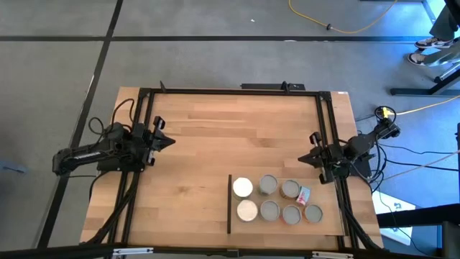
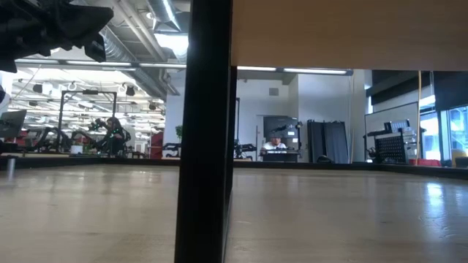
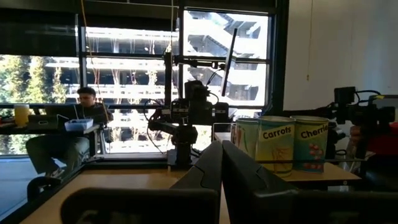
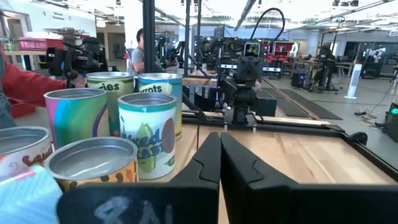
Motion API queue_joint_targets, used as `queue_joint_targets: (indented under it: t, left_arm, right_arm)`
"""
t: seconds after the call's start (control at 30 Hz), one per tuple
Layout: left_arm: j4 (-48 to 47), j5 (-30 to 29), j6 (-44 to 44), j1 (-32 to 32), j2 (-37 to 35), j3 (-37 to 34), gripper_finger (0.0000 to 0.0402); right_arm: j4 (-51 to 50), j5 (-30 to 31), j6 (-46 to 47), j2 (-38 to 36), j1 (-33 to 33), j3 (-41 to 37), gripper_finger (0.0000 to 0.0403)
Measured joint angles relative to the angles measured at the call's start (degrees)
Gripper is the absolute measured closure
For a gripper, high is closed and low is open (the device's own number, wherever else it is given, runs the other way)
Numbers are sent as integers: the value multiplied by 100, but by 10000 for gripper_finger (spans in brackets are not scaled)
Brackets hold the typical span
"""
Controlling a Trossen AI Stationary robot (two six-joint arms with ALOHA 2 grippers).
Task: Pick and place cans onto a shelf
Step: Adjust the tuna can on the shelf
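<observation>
Several cans (image 1: 269, 210) stand upright in two rows on the shelf (image 1: 330, 224), a light-wood board at the table's near right with a dark strip (image 1: 229, 205) along its left edge. Two cans (image 1: 243, 187) have white tops; the others are silver-grey. My left gripper (image 1: 171, 141) is shut and hangs over the table's left side, pointing right, far from the cans (image 3: 277, 144). My right gripper (image 1: 302, 159) is shut at the table's right edge, pointing left, just beyond the cans' far row (image 4: 147, 134). Neither holds anything.
A small red-and-white object (image 1: 303, 194) lies among the cans. A black frame (image 1: 230, 91) borders the tabletop. A dark post (image 2: 208, 131) fills the middle of the low view. People sit and stand in the room beyond (image 3: 81, 118). Bare wood lies between the arms (image 1: 237, 137).
</observation>
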Motion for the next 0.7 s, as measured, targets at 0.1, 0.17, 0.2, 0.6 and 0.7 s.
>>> queue_joint_targets:
  t: [0.1, 0.17, 0.2, 0.6, 0.7]
  left_arm:
    - [-2, 0, -2, 1, 0, 0, 401]
    - [-2, 0, -1, 1, 0, 0, 401]
    - [-2, 0, 0, 2, 1, 0, 401]
    - [-9, 0, -3, 0, -1, 0, 401]
    - [-9, 0, -4, 1, 1, 0, 401]
  right_arm:
    - [1, 1, 10, 0, 0, 0, 400]
    - [1, 1, 11, 0, 0, 0, 400]
    - [3, 1, 12, 0, 0, 0, 400]
    - [8, 1, 41, 0, 0, 0, 400]
    - [9, 35, 180, 0, 0, 0, 400]
